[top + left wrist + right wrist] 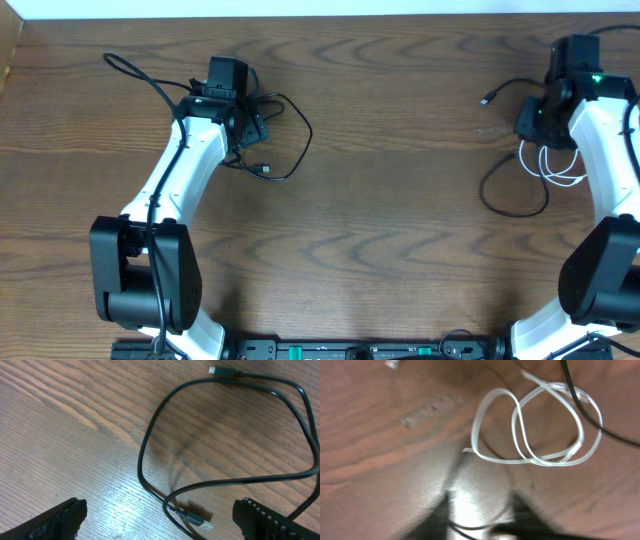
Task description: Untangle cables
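Three thin cables are seen on the wooden table point(400, 250), in two groups set well apart.

A black cable point(139, 462) is laid in one open loop beside the left arm. Both its plugs are shown, the far plug point(220, 371) at the top of the left wrist view and the near plug point(197, 519) flat on the wood. The left claw point(160, 525) is spread wide over that near plug, and nothing is gripped. In the overhead view part of the loop is hidden by the left wrist. The arm's own thicker cord point(140, 75) is trailed toward the table's far left corner.

The white cable point(474, 430) is coiled in a few loose loops close by the right arm, and part of the coil is covered by that arm in the overhead view. A second black cable point(577, 400) is laid across the coil's edge. From above it is seen bent in a wide curve toward the table's middle, with its silver plug point(487, 100) lying free. A pale scuff point(430, 410) is seen on the wood between that plug and the coil.

The right claw point(482, 520) is blurred at the lower edge of its view. Its dark fingers are seen parted over the table, nothing is held, and the coil is not reached.
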Motion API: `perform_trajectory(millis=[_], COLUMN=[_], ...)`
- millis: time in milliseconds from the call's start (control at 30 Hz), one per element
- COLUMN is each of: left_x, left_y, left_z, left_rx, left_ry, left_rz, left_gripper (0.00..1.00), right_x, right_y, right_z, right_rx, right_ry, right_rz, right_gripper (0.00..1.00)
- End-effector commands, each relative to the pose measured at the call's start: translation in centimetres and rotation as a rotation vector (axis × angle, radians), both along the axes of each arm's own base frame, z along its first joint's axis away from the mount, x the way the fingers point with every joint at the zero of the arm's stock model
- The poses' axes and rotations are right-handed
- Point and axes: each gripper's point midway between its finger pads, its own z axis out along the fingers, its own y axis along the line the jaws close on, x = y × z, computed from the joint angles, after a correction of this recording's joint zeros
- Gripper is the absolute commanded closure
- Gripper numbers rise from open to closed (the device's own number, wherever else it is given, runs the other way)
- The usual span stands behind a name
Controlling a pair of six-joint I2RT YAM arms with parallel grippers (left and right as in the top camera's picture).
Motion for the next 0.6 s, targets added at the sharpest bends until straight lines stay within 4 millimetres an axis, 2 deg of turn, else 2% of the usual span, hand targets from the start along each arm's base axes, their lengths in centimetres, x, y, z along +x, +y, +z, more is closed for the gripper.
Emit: perform_trajectory(millis=[0, 67, 333, 433, 567], left_x=[-0.2, -0.2, -0.2, -0.2, -0.2], left_y=[0.4, 0.4, 0.4, 0.4, 0.4], left_z=[-0.2, -0.2, -0.2, -0.2, -0.2], left_rx=[0.027, 0.027, 0.027, 0.027, 0.027], left_ry=[0.01, 0.01, 0.01, 0.01, 0.01], left_rz=[-0.007, -0.007, -0.007, -0.007, -0.007], left_gripper=[0.02, 0.02, 0.02, 0.02, 0.02], right_x=[-0.7, -1.0, -3.7, -3.6, -2.7], right_y=[-1.3, -1.6, -4.2, -3.3, -0.6], right_z=[-0.5, -0.6, -0.4, -0.7, -1.2], right_rx=[-0.006, -0.004, -0.115, -0.066, 0.092], right_ry=[0.031, 0.04, 0.119, 0.118, 0.094], right_rz=[-0.052, -0.063, -0.218, -0.209, -0.174], right_gripper=[0.19, 0.01, 0.01, 0.01, 0.01])
